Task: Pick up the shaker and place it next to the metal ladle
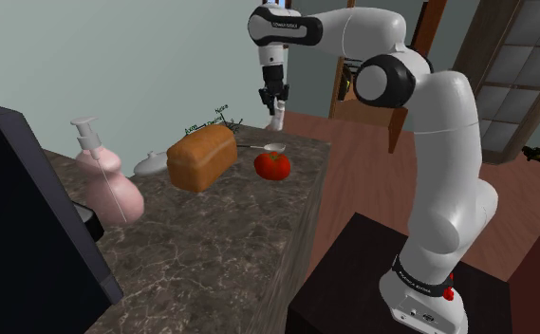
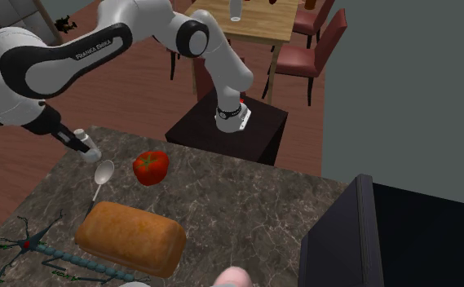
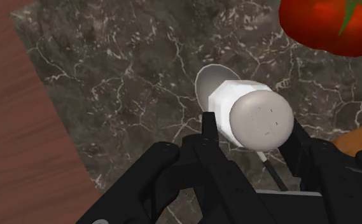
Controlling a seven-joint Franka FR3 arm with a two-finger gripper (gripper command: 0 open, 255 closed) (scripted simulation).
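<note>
Wrist view: the black gripper (image 3: pixel 252 127) is closed on the white shaker (image 3: pixel 236 95). One finger (image 3: pixel 208 126) presses each side of its body, and its rounded, dotted cap faces the camera. Straight beyond the jaws, partly hidden by the shaker, lies the metal ladle (image 3: pixel 206 81) on the dark marbled counter (image 3: pixel 109 76), bowl up, with its thin handle running back under the fingers. A red tomato (image 3: pixel 331 24) sits farther out past the jaws and off to one side. The brown bread loaf (image 3: pixel 359 137) shows as an edge close beside the gripper on that same side. On the other side of the jaws, the counter ends and a wood floor (image 3: pixel 14 127) begins.

In the shoulder view, the shaker (image 1: pixel 277 120) hangs from the fingertips of the gripper (image 1: pixel 275 99) near the counter's far corner. The ladle (image 1: pixel 271 148) and the tomato (image 1: pixel 272 165) lie just below the jaws. Whether the shaker touches the counter I cannot tell.
</note>
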